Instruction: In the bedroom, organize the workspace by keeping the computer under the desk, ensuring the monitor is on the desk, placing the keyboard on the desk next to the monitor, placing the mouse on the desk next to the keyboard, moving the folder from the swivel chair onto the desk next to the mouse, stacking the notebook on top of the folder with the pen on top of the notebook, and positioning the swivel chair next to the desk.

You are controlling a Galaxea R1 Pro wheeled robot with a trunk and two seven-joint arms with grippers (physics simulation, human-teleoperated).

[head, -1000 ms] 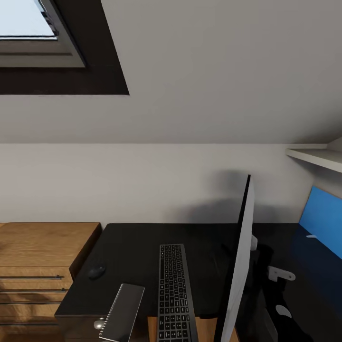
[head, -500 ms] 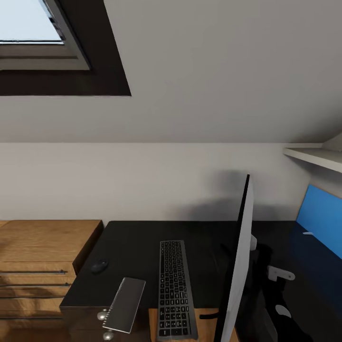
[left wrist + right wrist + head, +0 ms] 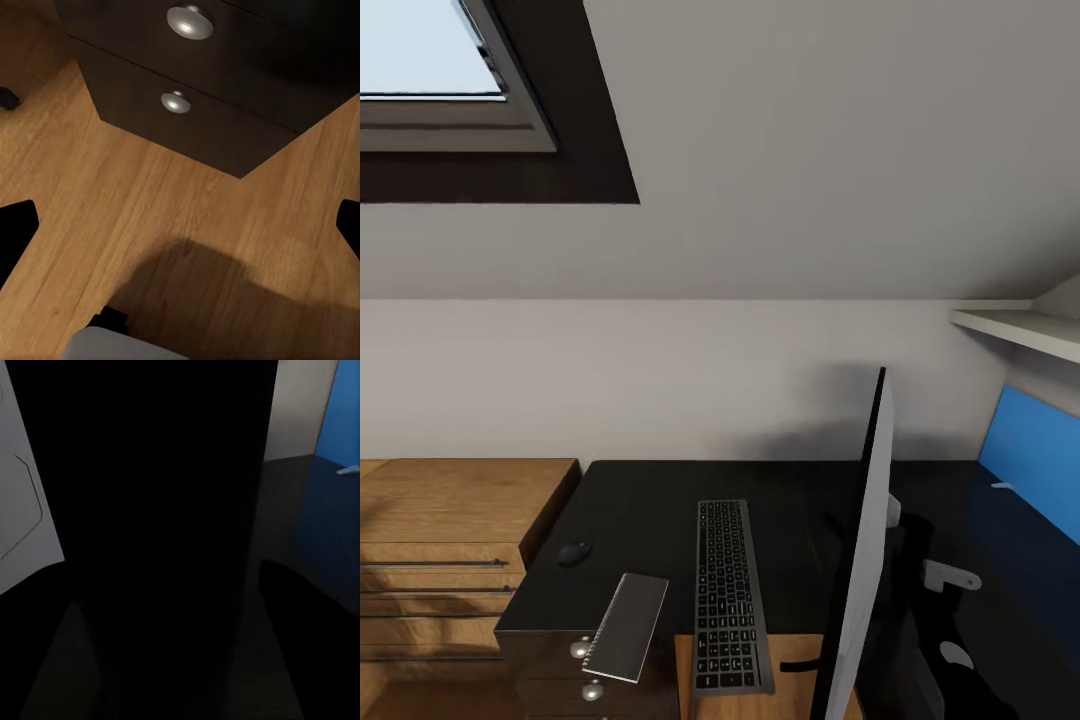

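Left hand [image 3: 180, 225] open over floor, right hand prob. near monitor [image 3: 865, 540]

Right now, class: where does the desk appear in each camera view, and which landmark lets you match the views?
Head view: the desk spans the lower middle, under the keyboard.
Left wrist view: its drawer unit stands on the wooden floor.
Right wrist view: its glossy black top lies before the blue wall panel.
Shared landmark: the round silver knobs, in the head and left wrist views.

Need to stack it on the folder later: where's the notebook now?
In the head view, the notebook lies on the desk's near-left corner, overhanging the front edge, between mouse and keyboard.
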